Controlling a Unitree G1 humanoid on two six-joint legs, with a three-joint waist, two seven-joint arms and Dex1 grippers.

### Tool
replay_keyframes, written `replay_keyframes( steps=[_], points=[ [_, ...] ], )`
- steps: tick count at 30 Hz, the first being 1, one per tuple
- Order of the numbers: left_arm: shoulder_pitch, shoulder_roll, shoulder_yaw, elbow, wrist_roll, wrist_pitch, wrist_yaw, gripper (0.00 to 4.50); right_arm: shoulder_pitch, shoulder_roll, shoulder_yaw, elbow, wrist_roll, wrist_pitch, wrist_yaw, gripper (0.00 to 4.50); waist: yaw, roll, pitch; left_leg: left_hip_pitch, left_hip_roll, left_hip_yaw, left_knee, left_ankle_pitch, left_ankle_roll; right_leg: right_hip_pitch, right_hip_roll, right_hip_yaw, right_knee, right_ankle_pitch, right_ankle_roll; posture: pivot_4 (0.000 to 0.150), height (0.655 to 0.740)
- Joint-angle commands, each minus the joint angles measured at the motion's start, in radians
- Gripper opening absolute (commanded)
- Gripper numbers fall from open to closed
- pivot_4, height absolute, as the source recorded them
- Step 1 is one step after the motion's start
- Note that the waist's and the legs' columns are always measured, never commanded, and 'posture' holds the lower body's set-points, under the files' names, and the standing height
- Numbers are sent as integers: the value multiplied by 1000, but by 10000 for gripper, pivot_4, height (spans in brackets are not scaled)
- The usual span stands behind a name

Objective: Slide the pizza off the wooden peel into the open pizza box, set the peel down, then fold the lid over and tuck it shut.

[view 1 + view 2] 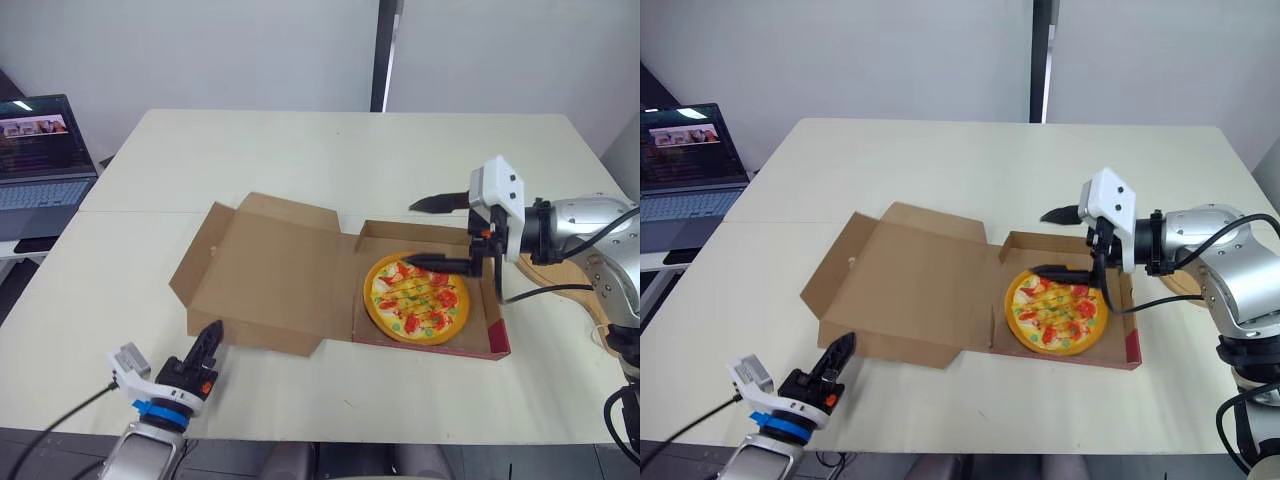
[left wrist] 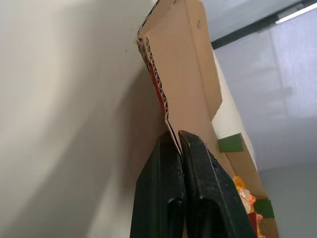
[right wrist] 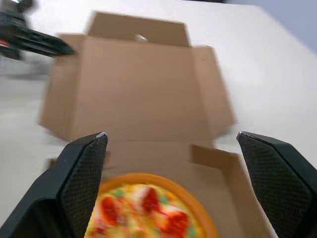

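Flat on the smooth cream table (image 1: pixel 330 160) lies the pizza box (image 1: pixel 430 346), plain brown corrugated cardboard with a red-printed outer front wall. Its shallow tray holds the pizza (image 1: pixel 417 298), a round disc with an orange rim, yellow top, and red and green bits. The lid (image 1: pixel 270 270) is folded fully open toward the robot's left, its side flaps spread on the tabletop.

The right gripper (image 1: pixel 407 235) hovers over the far side of the tray, its two black textured fingers spread wide with nothing between them; the lower one reaches over the pizza's far edge.

The left gripper (image 1: pixel 212 333) sits at the lid's near left corner. Its fingers (image 2: pixel 198 188) are pressed together, their tips meeting the corrugated edge; whether they nip any cardboard cannot be told.

The wooden peel (image 1: pixel 562 273), pale and rounded, lies on the table just right of the box, partly behind the right arm. A laptop (image 1: pixel 40 165) stands open on a lower surface off the left edge.
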Motion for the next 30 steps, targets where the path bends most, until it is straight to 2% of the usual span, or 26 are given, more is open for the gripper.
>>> replay_keyframes(
  steps=[1,2,5,12,15,16,21,30],
  points=[
    [-63,58,28,-80,16,0,-28,253,9,-19,-67,86,-83,-87,-70,45000,2,0,0,0,0,0,0,0,0,0,0,0,0,0,0,1500,7400],
    [-82,71,30,-88,12,0,-27,253,8,-21,-77,120,-105,-105,-89,45000,2,0,0,0,0,0,0,0,0,0,0,0,0,0,0,1500,7400],
    [-140,110,42,-101,10,-4,-29,0,-9,-40,-77,248,-203,-162,-158,39186,-1,0,0,0,0,1,0,0,0,0,0,1,0,0,-1,1500,7400],
    [-248,215,68,-95,-51,28,-78,0,-56,-52,7,501,-432,-322,-269,13796,-8,0,0,0,0,2,-1,0,0,-2,0,1,0,1,-1,1500,7400],
    [-270,247,66,-95,-60,46,-93,0,-72,-53,78,605,-565,-472,-328,2348,-11,0,0,0,0,3,-1,0,0,-2,0,2,0,1,-1,1500,7400],
    [-277,253,66,-93,-58,50,-95,0,-73,-52,96,626,-595,-528,-337,161,-11,0,0,0,0,3,-1,0,0,-2,0,2,0,1,-1,1500,7400],
    [-295,276,72,-88,-66,66,-108,0,-47,-31,115,655,-651,-633,-361,161,-10,0,0,0,0,3,-1,0,0,-3,0,2,0,1,-1,1500,7400],
    [-294,329,57,-86,-73,122,-178,0,-67,18,109,802,-625,-681,-288,161,-9,0,0,0,0,3,-1,0,0,-3,0,3,0,1,-1,1500,7400]
  ],
)
